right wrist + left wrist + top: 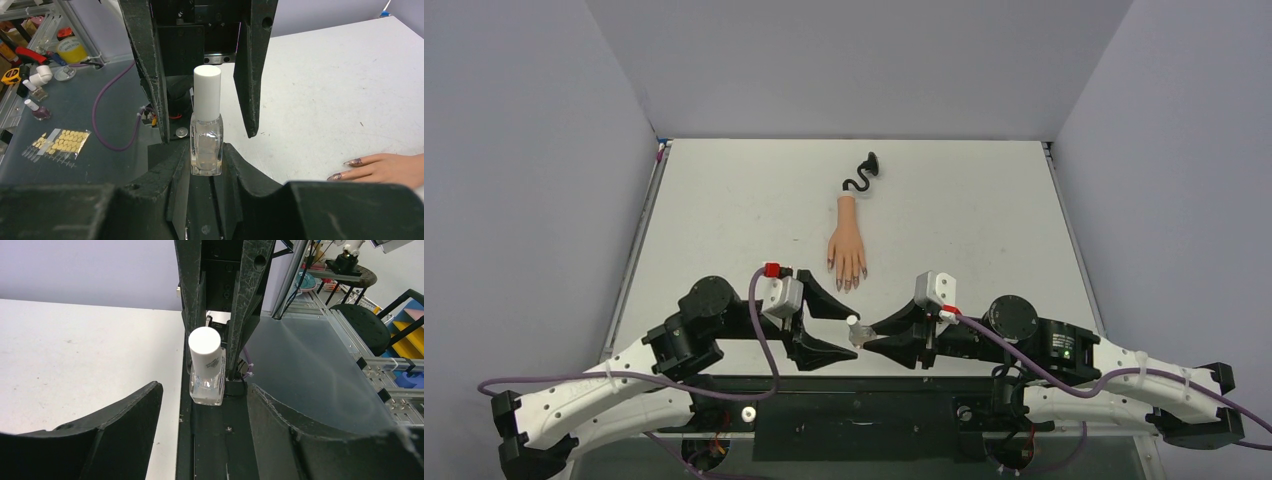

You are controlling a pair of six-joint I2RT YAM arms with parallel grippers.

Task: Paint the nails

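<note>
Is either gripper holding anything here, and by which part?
The right gripper clamps the polish bottle by its clear glass body, below the white cap. The left gripper is open, holding nothing.

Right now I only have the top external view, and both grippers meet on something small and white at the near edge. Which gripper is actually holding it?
Observer: The right gripper. Its wrist view shows it clamped on the clear glass body of a polish bottle.
Operator: And the left one?
Observer: The left gripper is open. Its fingers stand apart on either side of the bottle, clear of it.
Operator: Is the cap off?
Observer: No, the white cap sits on the bottle's neck.
</note>
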